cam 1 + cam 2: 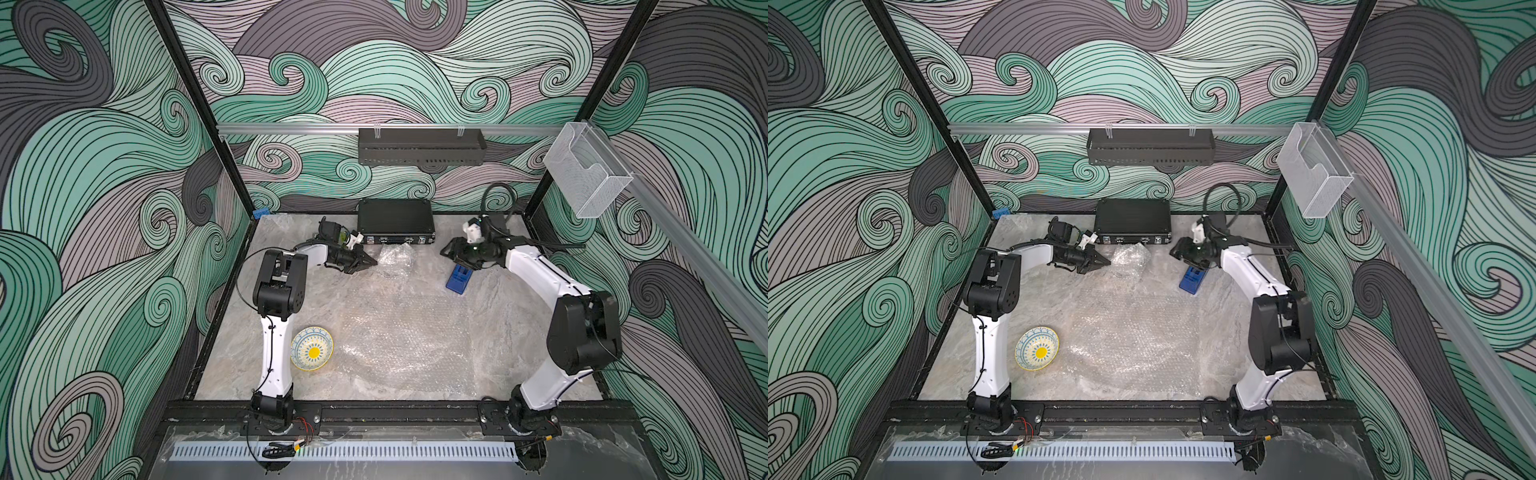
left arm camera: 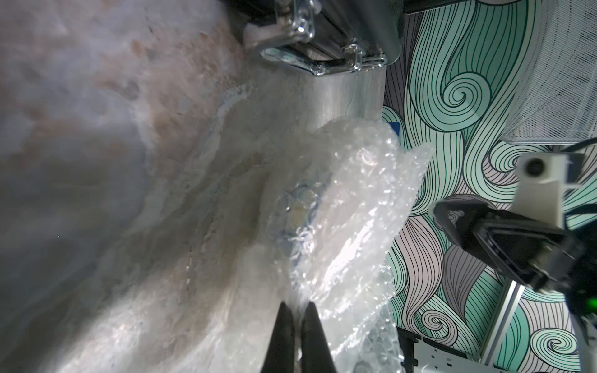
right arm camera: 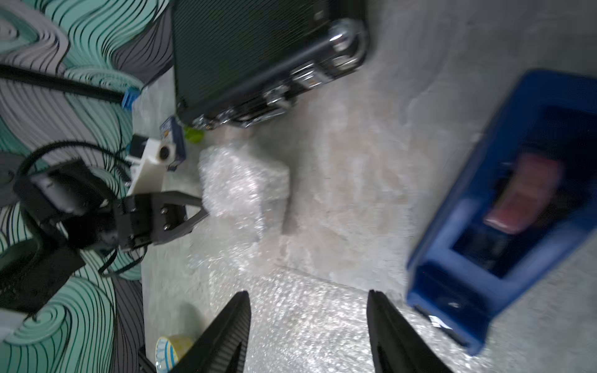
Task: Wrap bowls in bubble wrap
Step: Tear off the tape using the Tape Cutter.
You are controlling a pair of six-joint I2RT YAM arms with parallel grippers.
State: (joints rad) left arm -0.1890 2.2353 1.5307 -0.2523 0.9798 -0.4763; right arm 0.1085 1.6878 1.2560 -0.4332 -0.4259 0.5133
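**Top views:** The bundle (image 1: 397, 257), one bowl under wrap, lies just in front of the case (image 1: 395, 218). The bare bowl (image 1: 311, 348) sits well away from the case, just left of the flat sheet (image 1: 407, 332). The dispenser (image 1: 458, 280) lies in front of the case, on the right arm's side.

**Left wrist:** The left end effector (image 2: 298, 323) is narrow and appears to pinch the bundle's loose edge.

**Right wrist:** The right end effector (image 3: 308, 310) is wide and empty, over the sheet's case-side edge.

**Judgement:** The bundle is being closed off. Keep the flap taut against the bowl and avoid dragging the bundle into the case.

Soft even light; wrist views blurred (glare on bubble wrap (image 2: 355, 245))
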